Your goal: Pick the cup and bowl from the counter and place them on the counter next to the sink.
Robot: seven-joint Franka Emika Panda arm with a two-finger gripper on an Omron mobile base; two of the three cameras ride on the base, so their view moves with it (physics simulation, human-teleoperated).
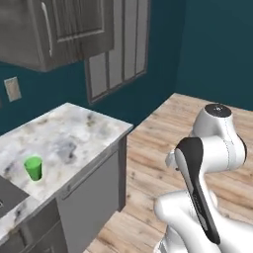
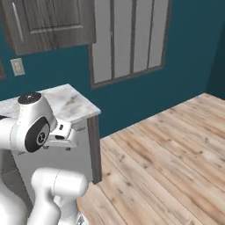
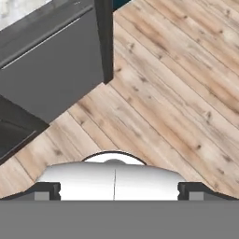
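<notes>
A: How many cups? 
B: One cup, lower left of the left base view, on the counter near its front edge; no handle, plain bright green, upright.

A: And the claw? 
B: The gripper, bottom of the hand view, is spread wide, holding nothing, above wooden floor beside grey cabinet fronts.

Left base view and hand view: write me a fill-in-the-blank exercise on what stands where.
1. The cup standing on the counter is ____ in colour.
2. The floor under the gripper is made of ____ planks.
3. The cup stands ____, not tipped over.
4. The gripper's two finger tips stand wide apart, so it is ____.

Missing words: green; wooden; upright; open
</notes>
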